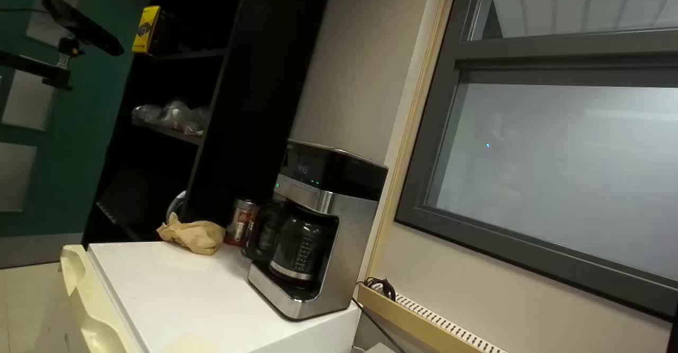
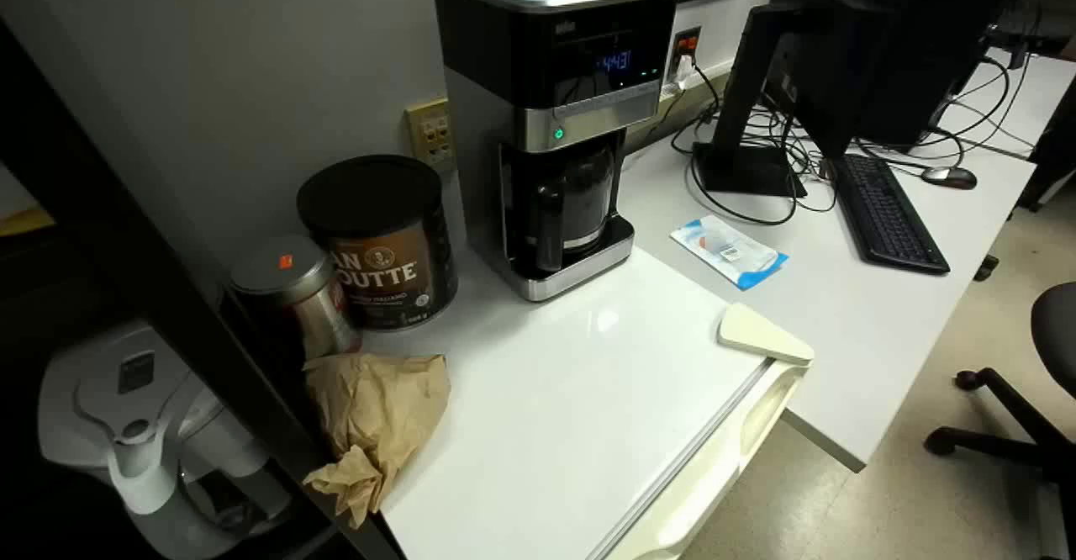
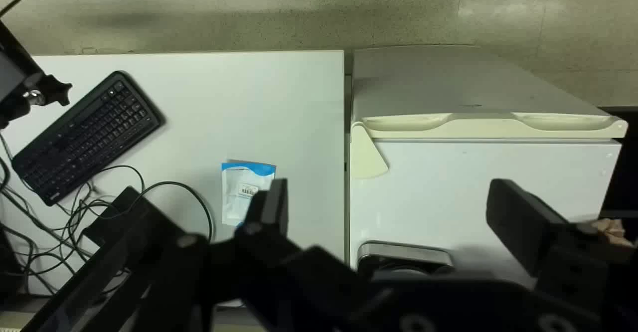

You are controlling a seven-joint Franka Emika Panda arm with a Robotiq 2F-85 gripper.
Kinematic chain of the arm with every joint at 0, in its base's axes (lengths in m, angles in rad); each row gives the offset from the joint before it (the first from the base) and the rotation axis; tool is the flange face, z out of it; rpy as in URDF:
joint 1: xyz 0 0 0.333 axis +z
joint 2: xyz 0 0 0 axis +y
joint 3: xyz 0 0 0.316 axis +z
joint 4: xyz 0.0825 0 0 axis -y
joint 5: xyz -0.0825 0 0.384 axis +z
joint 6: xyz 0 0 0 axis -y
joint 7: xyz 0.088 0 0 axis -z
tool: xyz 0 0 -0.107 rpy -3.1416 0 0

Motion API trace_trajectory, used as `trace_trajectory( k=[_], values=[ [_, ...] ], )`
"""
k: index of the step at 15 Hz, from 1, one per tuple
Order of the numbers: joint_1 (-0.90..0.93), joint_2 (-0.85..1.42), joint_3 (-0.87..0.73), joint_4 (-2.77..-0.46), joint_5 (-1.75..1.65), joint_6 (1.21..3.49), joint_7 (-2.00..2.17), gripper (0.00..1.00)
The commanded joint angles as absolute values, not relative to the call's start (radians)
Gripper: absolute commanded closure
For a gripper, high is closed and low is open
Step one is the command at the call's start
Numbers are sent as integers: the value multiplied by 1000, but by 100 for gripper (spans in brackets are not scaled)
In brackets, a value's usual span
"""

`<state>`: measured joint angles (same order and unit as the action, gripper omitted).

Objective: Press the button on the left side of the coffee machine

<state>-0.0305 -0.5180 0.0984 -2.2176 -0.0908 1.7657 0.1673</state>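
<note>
The coffee machine point(image 1: 354, 247) is a boxy black and silver drip maker with a dark glass carafe point(image 1: 302, 247). It stands upright on a white cabinet point(image 2: 538, 425) against the wall and also shows in an exterior view point(image 2: 479, 165). A green-lit round button point(image 2: 559, 134) sits at the left end of its silver front band; the green light shows too in an exterior view point(image 1: 277, 185). In the wrist view only its silver base edge point(image 3: 408, 254) shows, the rest hidden by my gripper point(image 3: 391, 187). The gripper is open, fingers wide apart, nothing between them. Neither exterior view shows it.
A large black can point(image 2: 378, 249), a smaller silver-red can point(image 2: 294, 299) and a crumpled paper bag point(image 2: 382, 417) stand beside the machine. A black shelf point(image 1: 270, 77) rises behind them. The adjoining desk holds a packet point(image 2: 730, 250), keyboard point(image 2: 891, 211), monitor point(image 2: 841, 64) and cables.
</note>
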Motion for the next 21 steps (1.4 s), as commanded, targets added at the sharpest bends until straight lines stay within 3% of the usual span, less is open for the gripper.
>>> trace_trajectory(
  k=[1,10,21],
  values=[
    [-19,-517,90,-2215,-95,1763,172,0],
    [-17,-491,91,-2221,-100,1790,167,0],
    [33,-216,143,-2300,-221,2228,147,0]
  ],
)
